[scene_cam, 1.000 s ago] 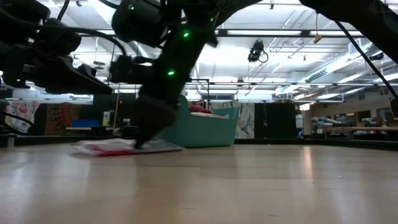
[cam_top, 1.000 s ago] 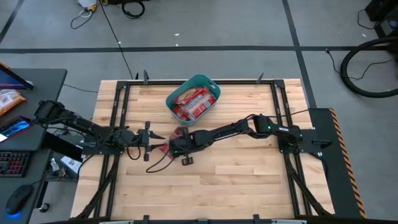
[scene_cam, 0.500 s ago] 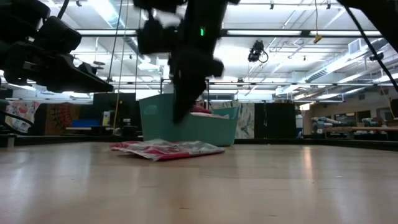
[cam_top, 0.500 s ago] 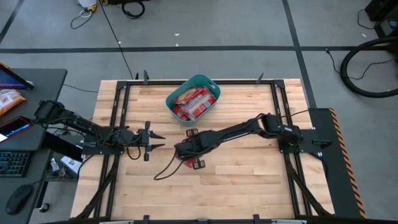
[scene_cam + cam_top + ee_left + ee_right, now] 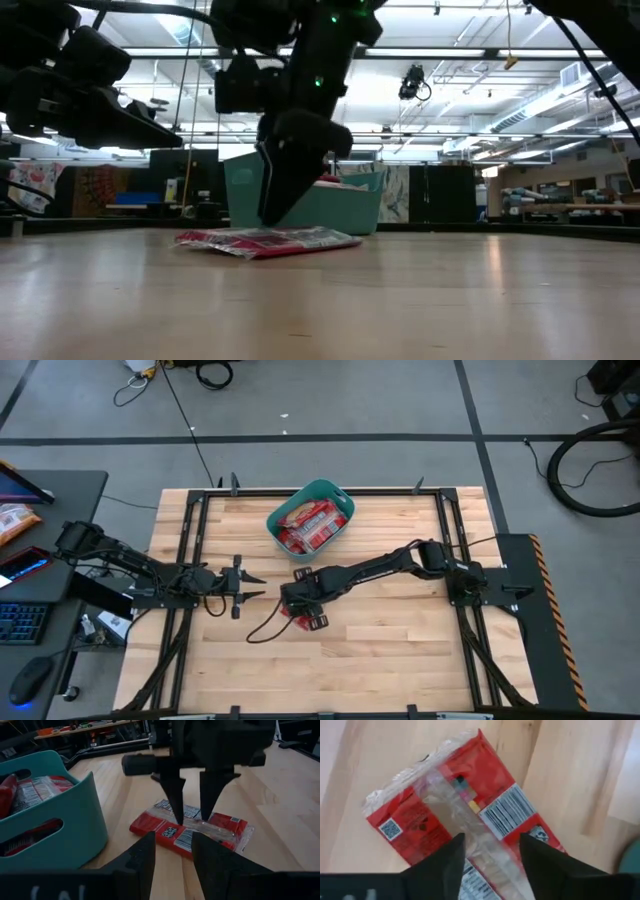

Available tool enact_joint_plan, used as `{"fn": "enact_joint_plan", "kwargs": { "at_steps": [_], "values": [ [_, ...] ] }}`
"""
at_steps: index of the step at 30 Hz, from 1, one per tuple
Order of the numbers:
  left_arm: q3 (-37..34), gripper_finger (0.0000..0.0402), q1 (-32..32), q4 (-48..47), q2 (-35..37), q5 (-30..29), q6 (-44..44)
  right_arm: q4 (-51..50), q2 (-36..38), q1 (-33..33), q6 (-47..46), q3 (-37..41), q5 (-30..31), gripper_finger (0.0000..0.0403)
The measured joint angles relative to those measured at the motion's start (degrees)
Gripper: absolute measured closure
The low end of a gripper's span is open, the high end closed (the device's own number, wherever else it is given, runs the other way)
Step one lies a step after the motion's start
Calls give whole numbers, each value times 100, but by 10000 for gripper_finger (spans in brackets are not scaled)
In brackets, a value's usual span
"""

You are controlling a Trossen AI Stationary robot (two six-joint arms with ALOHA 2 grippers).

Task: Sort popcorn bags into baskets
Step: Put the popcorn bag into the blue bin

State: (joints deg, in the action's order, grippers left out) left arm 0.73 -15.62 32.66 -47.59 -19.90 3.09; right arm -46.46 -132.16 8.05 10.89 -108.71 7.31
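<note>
Right claw (image 5: pixel 192 812) hangs open, empty, over flat red crinkly-plastic popcorn packet (image 5: pixel 192 829) mid-bench: judged light, limp, slippery; pinch across its middle.

In the high view, the lone popcorn bag (image 5: pixel 303 616) on the table is almost wholly covered by the right gripper (image 5: pixel 297 603), so only a red sliver is seen. In the right wrist view its lower end is cut off by the picture's edge and hidden behind the dark fingers (image 5: pixel 441 865). The teal basket (image 5: pixel 75 820) is cropped in the left wrist view, and its packets (image 5: pixel 311 525) are too partly seen to be counted, perhaps several.
</note>
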Motion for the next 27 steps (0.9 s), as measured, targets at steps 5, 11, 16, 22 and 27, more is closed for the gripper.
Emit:
{"fn": "enact_joint_plan", "kwargs": {
  "at_steps": [5,11,16,22,27],
  "values": [
    [0,269,0,-27,0,2,8,640,15,-4,413,425,69,183],
    [1,269,0,-44,-1,2,14,632,48,-50,214,586,9,222],
    [2,269,0,-35,-2,2,7,499,48,-52,-74,587,-157,297],
    [2,269,2,-33,-2,2,9,417,37,-52,-72,559,-180,390],
    [0,269,2,-33,-2,0,37,-227,-25,-52,-65,150,51,385]
  ]
}}
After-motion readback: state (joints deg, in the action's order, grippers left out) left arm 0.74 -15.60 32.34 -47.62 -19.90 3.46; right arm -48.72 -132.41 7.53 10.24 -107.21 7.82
